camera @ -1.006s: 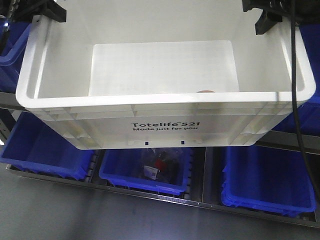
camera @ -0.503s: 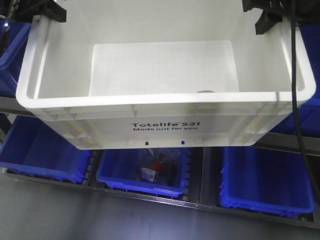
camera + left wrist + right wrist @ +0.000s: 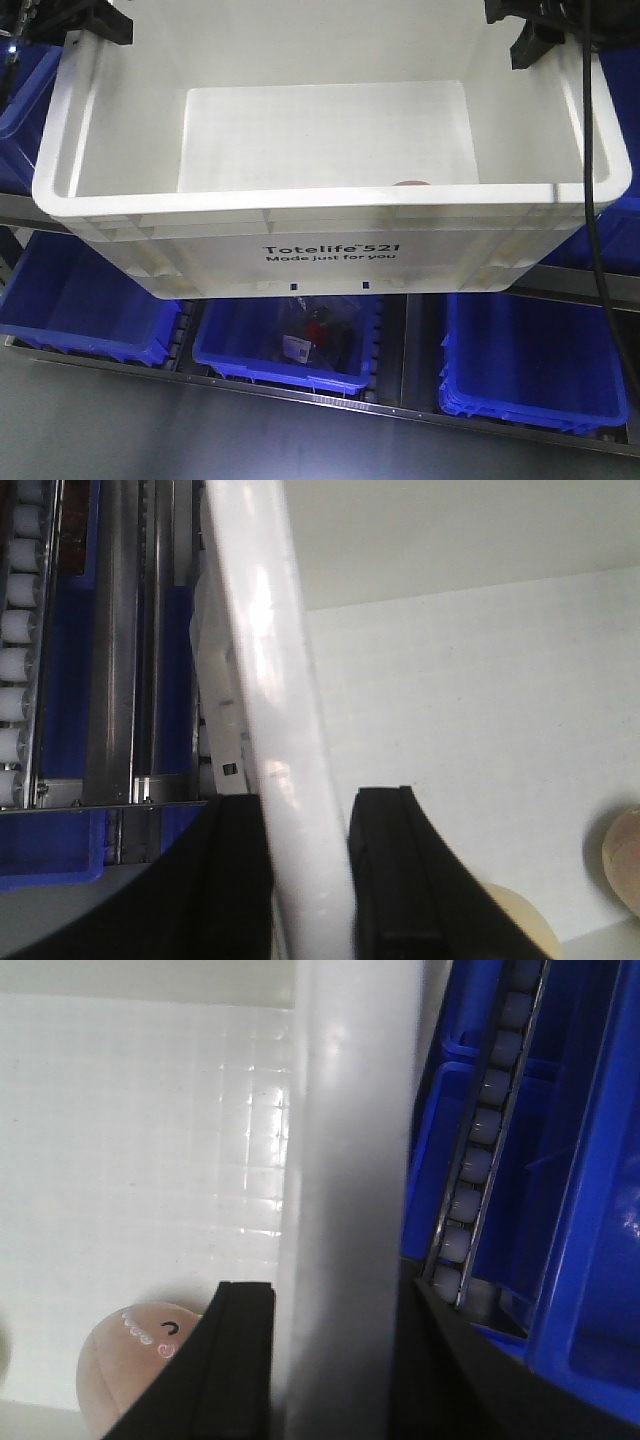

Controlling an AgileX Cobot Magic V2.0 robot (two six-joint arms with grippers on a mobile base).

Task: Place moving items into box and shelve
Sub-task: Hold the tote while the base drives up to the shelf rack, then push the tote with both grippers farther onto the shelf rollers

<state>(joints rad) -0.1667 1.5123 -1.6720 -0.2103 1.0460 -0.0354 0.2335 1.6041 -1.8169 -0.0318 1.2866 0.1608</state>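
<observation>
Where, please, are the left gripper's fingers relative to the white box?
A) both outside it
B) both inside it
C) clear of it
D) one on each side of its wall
D: the left gripper straddles the box wall, one finger per side.

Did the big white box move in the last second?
Yes, a tiny bit: the white box now sits slightly further right over the middle blue bin below it.

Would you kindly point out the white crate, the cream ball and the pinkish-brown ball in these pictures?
white crate [image 3: 200,235]: front-facing view, front wall left of the print.
cream ball [image 3: 520,935]: left wrist view, its visible upper part.
pinkish-brown ball [image 3: 135,1370]: right wrist view, its exposed left half.
</observation>
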